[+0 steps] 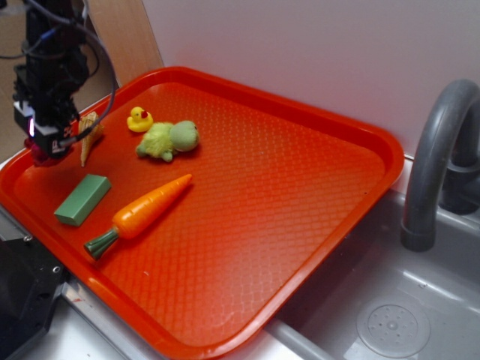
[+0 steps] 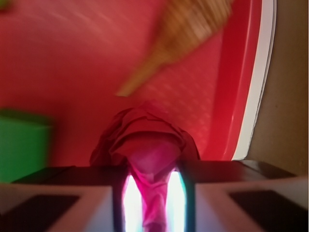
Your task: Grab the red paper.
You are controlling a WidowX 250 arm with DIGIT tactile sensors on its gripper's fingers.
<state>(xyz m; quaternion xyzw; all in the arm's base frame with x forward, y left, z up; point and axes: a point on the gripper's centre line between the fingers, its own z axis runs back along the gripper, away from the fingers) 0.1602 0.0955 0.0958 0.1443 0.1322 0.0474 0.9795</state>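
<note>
The red paper, a dark crimson crumpled wad, is pinched between my two fingers in the wrist view, with its bulk sticking out beyond the fingertips. My gripper is shut on it. In the exterior view the gripper hangs over the far left corner of the orange-red tray. A bit of the crimson paper shows under the fingers there. I cannot tell whether the paper touches the tray.
On the tray lie a green block, a toy carrot, a green plush, a yellow duck and a tan cone-shaped piece. A sink with a grey faucet is at the right.
</note>
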